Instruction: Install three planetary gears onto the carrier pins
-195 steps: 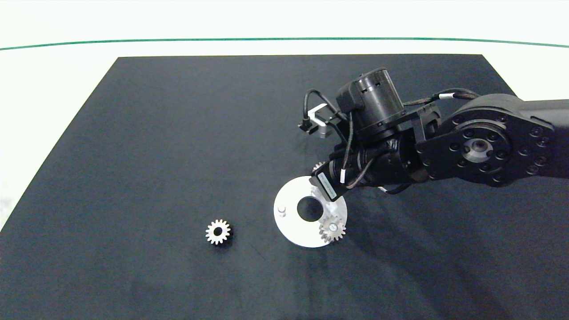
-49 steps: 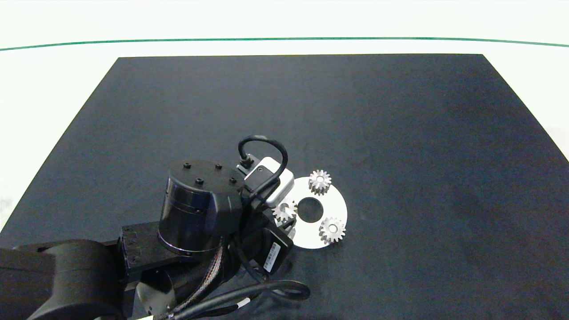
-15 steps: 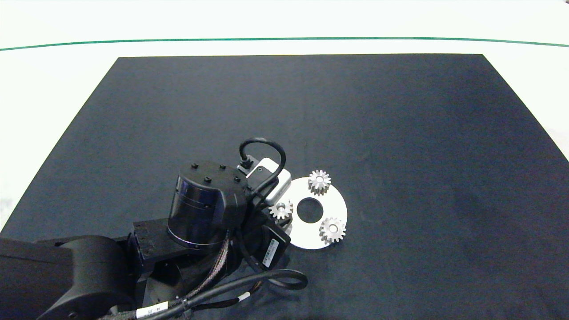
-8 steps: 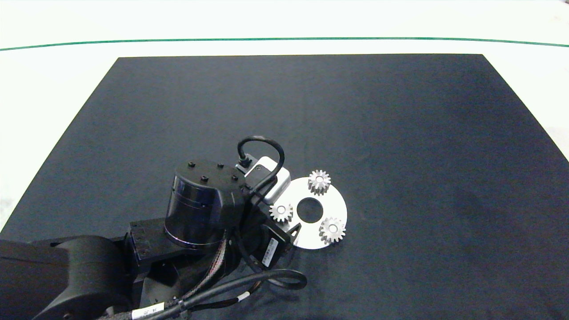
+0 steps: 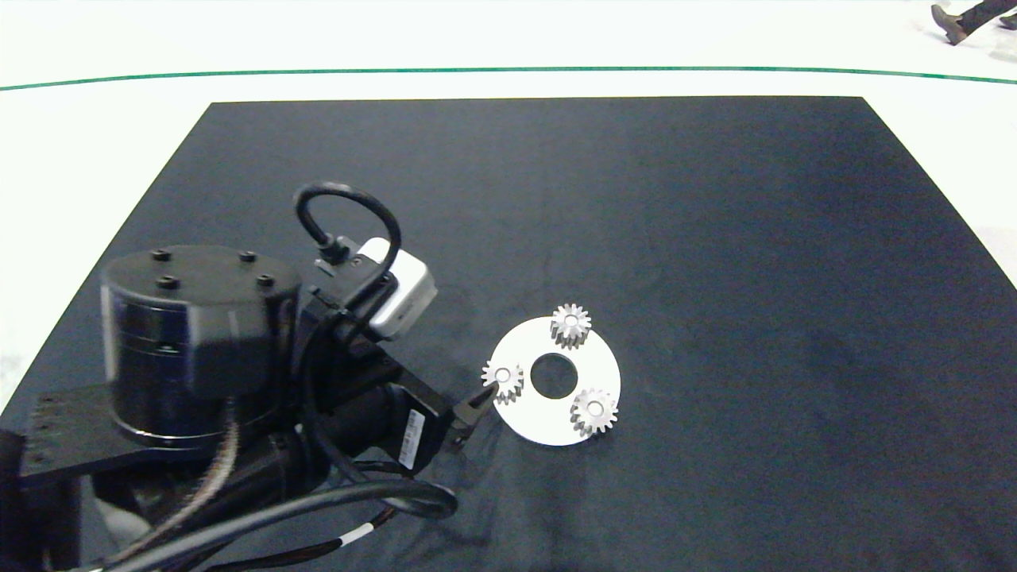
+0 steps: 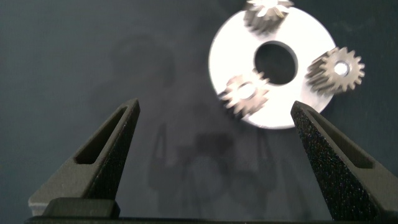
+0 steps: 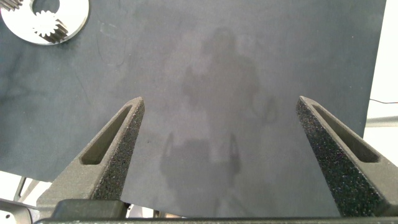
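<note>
**All 3 gears on their pins; left arm clearing out**

On the white carrier disc [image 5: 556, 421], 3 planetary gears sit around the big centre hole: one at 12 o'clock [image 5: 570, 325], one at 9 o'clock [image 5: 504, 380], one at about 5 o'clock [image 5: 593, 411]. A pale pin end [image 5: 593, 407] shows through the bore of the 5 o'clock gear, and likewise at the 9 o'clock one; whether each gear is pressed fully down I cannot tell.

The left gripper [image 6: 217, 146] hangs above the black mat [image 5: 715, 238] at the disc's 8 o'clock side, fingers spread wide and holding nothing. In the head view one fingertip [image 5: 481, 400] lies just beside the 9 o'clock gear.

Judged from this layout, the step in hand is the retreat. To do it well:
- keep the fingers wide so neither pad catches a tooth
- lift away from the disc before swinging sideways, since that fingertip is so near the gear
- avoid nudging the disc, which lies loose on the mat

The right gripper [image 7: 217, 149] is parked out of the head view, fingers wide and empty, with the disc far off in its camera.

A small white sticker [image 5: 409, 439] sits on the left wrist; its print is too small to read. No other writing shows. A person's shoe [image 5: 947, 22] appears beyond the table.
</note>
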Tool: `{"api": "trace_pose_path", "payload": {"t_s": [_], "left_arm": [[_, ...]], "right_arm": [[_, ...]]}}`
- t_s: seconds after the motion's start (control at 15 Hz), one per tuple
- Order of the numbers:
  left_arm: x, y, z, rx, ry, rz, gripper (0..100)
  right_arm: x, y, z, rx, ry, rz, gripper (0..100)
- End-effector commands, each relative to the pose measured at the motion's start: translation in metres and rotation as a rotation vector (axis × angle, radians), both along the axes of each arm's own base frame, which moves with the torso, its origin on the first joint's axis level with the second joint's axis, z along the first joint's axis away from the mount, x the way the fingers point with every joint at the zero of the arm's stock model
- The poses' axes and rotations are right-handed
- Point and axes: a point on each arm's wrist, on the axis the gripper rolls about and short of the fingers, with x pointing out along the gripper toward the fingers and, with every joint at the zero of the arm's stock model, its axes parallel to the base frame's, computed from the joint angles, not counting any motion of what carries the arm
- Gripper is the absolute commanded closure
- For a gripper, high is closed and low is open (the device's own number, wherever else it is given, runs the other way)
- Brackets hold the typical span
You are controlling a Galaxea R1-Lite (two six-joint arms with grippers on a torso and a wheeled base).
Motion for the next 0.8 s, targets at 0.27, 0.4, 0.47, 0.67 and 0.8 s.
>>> {"api": "trace_pose_path", "payload": {"t_s": [0.27,0.4,0.47,0.67,0.8], "left_arm": [[-0.085,0.121,0.033,-0.023,-0.01,0.223,0],[-0.112,0.147,0.032,-0.025,-0.014,0.331,0],[-0.12,0.154,0.031,-0.029,-0.021,0.371,0],[-0.153,0.172,0.022,-0.028,-0.028,0.583,0],[-0.177,0.178,0.011,-0.016,-0.008,0.633,0]], "right_arm": [[0.004,0.002,0.0,-0.012,0.021,-0.013,0],[0.002,0.001,-0.002,-0.025,0.049,-0.06,0],[0.002,0.0,-0.003,-0.026,0.05,-0.074,0],[-0.008,-0.002,-0.008,-0.04,0.079,-0.183,0],[-0.025,-0.005,-0.016,-0.046,0.086,-0.217,0]]}}
